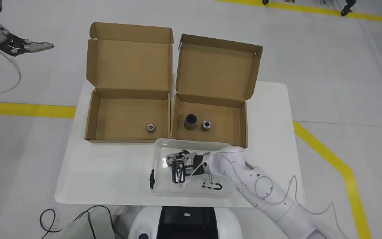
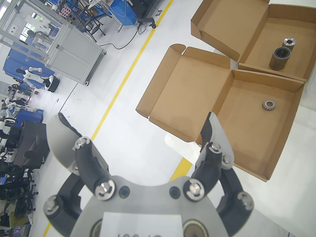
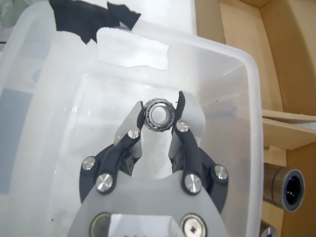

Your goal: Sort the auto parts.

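Right gripper is down in the clear plastic bin, clamped across the outer race of a tapered roller bearing, bore facing the wrist cam. Grip looks centred. Can't tell if it's off the bin floor. A matching bearing sits in the left box, so I'd guess that's the destination. The right box has the dark sleeve and steel bushing. Left gripper hangs spread wide off the table, likely just parked clear.
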